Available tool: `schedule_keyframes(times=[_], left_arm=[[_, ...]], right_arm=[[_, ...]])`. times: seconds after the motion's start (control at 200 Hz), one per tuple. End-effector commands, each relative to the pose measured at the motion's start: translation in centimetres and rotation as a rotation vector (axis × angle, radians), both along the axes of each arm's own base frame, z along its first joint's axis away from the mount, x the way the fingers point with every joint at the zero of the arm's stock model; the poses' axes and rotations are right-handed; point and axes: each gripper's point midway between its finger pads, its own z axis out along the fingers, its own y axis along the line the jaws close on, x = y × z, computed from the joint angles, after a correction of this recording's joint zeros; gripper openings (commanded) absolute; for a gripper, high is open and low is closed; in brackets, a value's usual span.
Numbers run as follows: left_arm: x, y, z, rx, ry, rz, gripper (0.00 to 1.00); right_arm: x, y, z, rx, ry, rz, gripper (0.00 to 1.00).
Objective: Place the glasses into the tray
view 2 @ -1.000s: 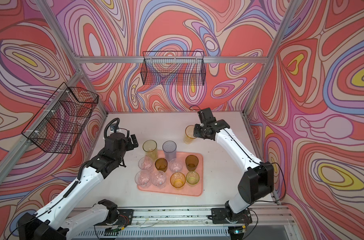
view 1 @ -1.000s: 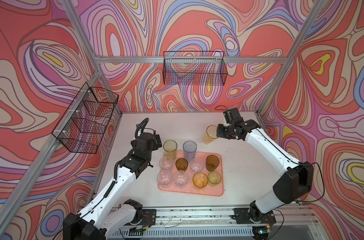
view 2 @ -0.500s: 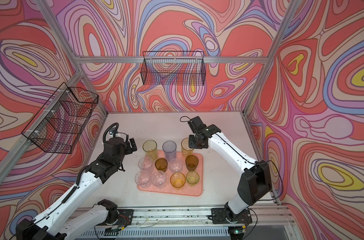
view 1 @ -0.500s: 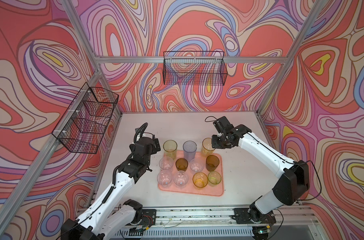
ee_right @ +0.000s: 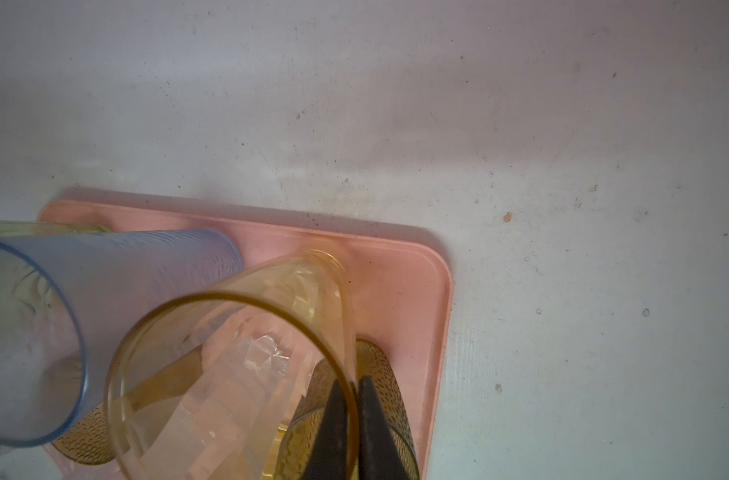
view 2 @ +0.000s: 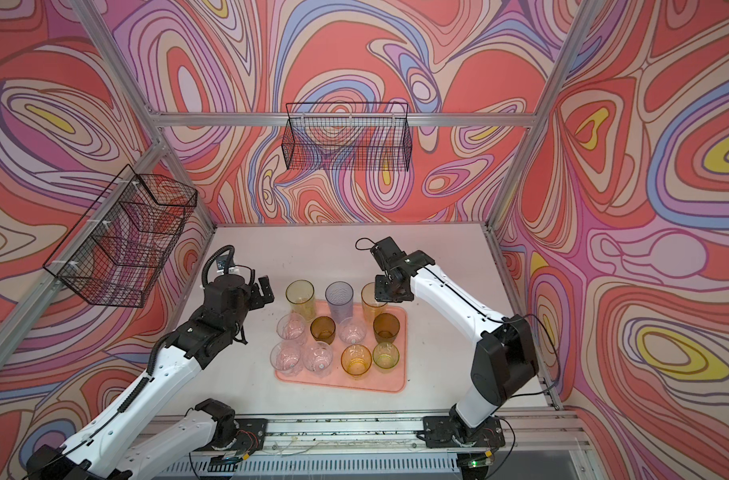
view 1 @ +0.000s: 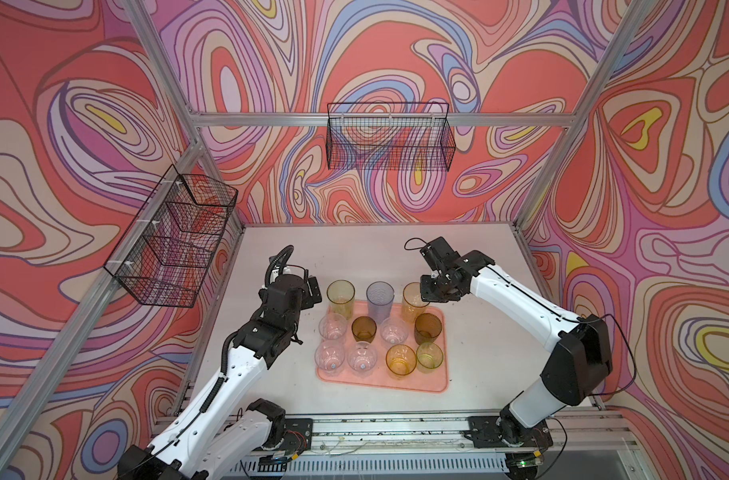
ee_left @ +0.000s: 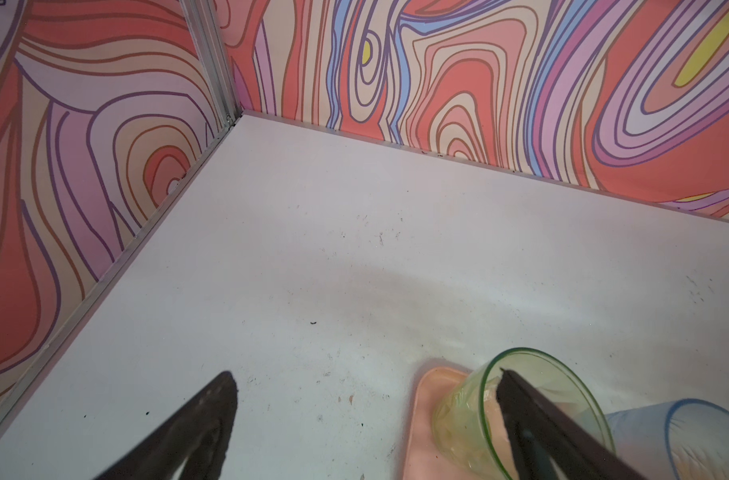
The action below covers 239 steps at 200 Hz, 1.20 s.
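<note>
1. The step in hand looks like setting down the last glass. The right gripper (ee_right: 351, 386) is clamped on the rim of the tall orange tumbler (view 1: 414, 301), with one jaw inside the wall and one outside. It holds the tumbler roughly upright at the far right corner of the tray (view 1: 445, 368).
2. In the right wrist view the tumbler's base lies inside the tray's raised rim at the far edge. It is just right of the blue-grey tumbler (view 1: 380, 299) and just far of the short brown tumbler (view 1: 428, 328). I cannot tell whether the base already touches the tray floor.
3. The other glasses stand upright on the tray. The yellow tumbler (view 1: 340, 297) is at the far left corner and the blue-grey one is mid far edge. Eight short glasses (view 1: 362, 358) fill two nearer rows.
4. The left gripper (ee_left: 364, 376) has its jaws wide apart and holds nothing. It hangs over the bench (view 1: 354, 249) just left of the yellow tumbler, and the top views show it apart from that glass.
5. The next move probably calls for lowering until the base sits flat, then parting the jaws and rising straight up. The rim is thin and the neighbours stand close, so a sideways pull could tip the orange tumbler into them.
</note>
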Motion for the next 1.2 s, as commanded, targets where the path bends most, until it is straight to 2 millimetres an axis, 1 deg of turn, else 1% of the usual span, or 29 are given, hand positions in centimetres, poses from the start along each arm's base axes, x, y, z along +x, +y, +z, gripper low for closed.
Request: schedule_keyframes(times=[0.0,0.035,0.06,0.105,0.115,0.125,0.165,0.19,0.205,0.23,0.265,0.285,0.311,0.326,0.356,0.426,0.511,0.546,0.571,0.631,0.686,0.706,0.716,0.726,0.841,0.957,1.022,1.122,1.192], left_arm=[[0.0,0.1,0.5,-0.003,0.009,0.008,1.0],[0.1,0.1,0.4,-0.001,0.013,0.008,1.0],[0.1,0.1,0.3,0.001,0.015,0.006,1.0],[0.2,0.1,0.3,0.005,0.016,0.005,1.0],[0.3,0.1,0.3,0.006,0.015,0.007,1.0],[0.3,0.1,0.2,0.008,0.016,0.01,1.0],[0.5,0.2,0.2,0.001,0.006,0.022,1.0],[0.6,0.2,0.0,-0.002,0.006,0.024,1.0],[0.9,-0.1,0.4,-0.014,-0.021,0.019,1.0],[1.3,-0.3,0.5,-0.017,-0.035,0.006,1.0],[1.7,-0.9,0.6,-0.019,-0.049,-0.018,1.0],[1.9,-1.0,0.6,-0.016,-0.051,-0.026,1.0],[2.0,-1.0,0.7,-0.01,-0.051,-0.026,1.0],[2.1,-1.0,0.7,-0.004,-0.049,-0.026,1.0],[2.2,-0.9,0.7,0.011,-0.045,-0.019,1.0],[2.4,-0.3,0.7,0.065,-0.057,-0.001,1.0],[2.2,1.2,0.5,0.108,-0.085,0.069,1.0],[2.0,1.4,-0.1,0.128,-0.095,0.071,1.0],[2.1,1.5,-0.1,0.139,-0.12,0.072,1.0],[1.9,1.9,-0.6,0.172,-0.154,0.08,1.0],[1.7,2.6,-1.6,0.217,-0.172,0.105,1.0],[1.7,2.7,-1.4,0.228,-0.193,0.114,1.0],[1.5,2.9,-2.4,0.245,-0.182,0.113,1.0],[1.4,3.0,-2.7,0.255,-0.183,0.114,1.0],[1.0,3.7,-4.6,0.351,-0.215,0.123,1.0],[0.9,4.1,-6.0,0.451,-0.238,0.12,1.0],[1.1,4.5,-6.7,0.48,-0.242,0.122,1.0],[1.9,5.3,-8.9,0.474,-0.199,0.106,1.0],[2.3,5.5,-9.8,0.462,-0.192,0.104,1.0]], right_arm=[[0.1,0.3,-0.4,-0.004,0.003,0.002,0.13],[0.1,0.3,-0.3,0.0,0.002,0.004,0.21],[0.2,0.4,-0.3,0.001,-0.001,0.005,0.24],[0.3,0.4,0.1,0.009,-0.015,-0.003,0.34],[0.4,0.4,0.2,0.013,-0.022,-0.008,0.38],[0.4,0.4,0.4,0.015,-0.026,-0.009,0.4],[0.6,0.6,1.0,0.04,-0.053,-0.024,0.59],[0.8,0.7,1.4,0.058,-0.075,-0.033,0.67],[0.9,0.7,1.5,0.068,-0.085,-0.039,0.7],[1.1,0.9,2.0,0.089,-0.111,-0.044,0.76],[1.4,1.0,2.6,0.109,-0.146,-0.048,0.81],[1.6,0.9,2.9,0.114,-0.17,-0.052,0.87],[1.8,0.8,3.3,0.116,-0.193,-0.058,0.9],[1.9,0.6,3.5,0.113,-0.207,-0.064,0.95],[2.1,0.2,3.9,0.104,-0.236,-0.076,0.98],[2.5,-0.6,4.9,0.09,-0.307,-0.1,0.98],[3.0,-1.7,6.5,0.099,-0.439,-0.132,0.98],[3.3,-2.2,7.3,0.106,-0.506,-0.15,0.98],[3.4,-2.6,7.9,0.111,-0.553,-0.166,0.98],[3.4,-3.6,8.6,0.108,-0.644,-0.188,0.98],[3.4,-4.3,9.3,0.094,-0.717,-0.195,0.98],[3.4,-4.7,9.5,0.084,-0.741,-0.202,0.98],[3.4,-4.9,9.7,0.08,-0.753,-0.206,0.99],[3.4,-5.1,9.7,0.073,-0.76,-0.211,0.98],[3.2,-6.8,10.5,0.021,-0.856,-0.255,0.98],[2.8,-7.8,11.2,-0.017,-0.959,-0.245,0.98],[2.4,-8.5,11.0,-0.04,-1.009,-0.249,0.98],[2.0,-10.6,10.6,-0.089,-1.064,-0.302,0.98],[1.9,-12.2,9.6,-0.142,-1.085,-0.324,0.98]])
